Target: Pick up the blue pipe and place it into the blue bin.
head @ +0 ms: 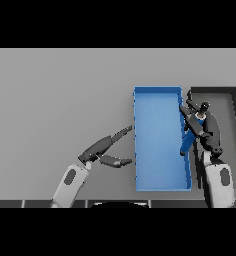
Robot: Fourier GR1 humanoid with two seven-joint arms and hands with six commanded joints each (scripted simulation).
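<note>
a: where is the short blue pipe [188, 140] now?

b: right of centre in the frame, slanting over the right wall of the long rectangular blue bin [160, 142]. its lower end dips just inside that wall, its upper end runs up into the dark right hand [202, 125].

a: and that hand's state?

b: grasping the blue pipe, fingers curled round its upper part. the white and grey right arm [218, 185] rises from the lower right of the frame.

a: the other hand?

b: the dark left hand [107, 149] sits left of the bin, low centre, released, fingers stretched toward the bin's left wall, thumb spread below. whether the fingertips touch the wall i cannot tell.

a: anything else on the plain grey surface [55, 100]?

b: a dark grey bin [225, 100] at the right edge, just beside the blue one.
</note>
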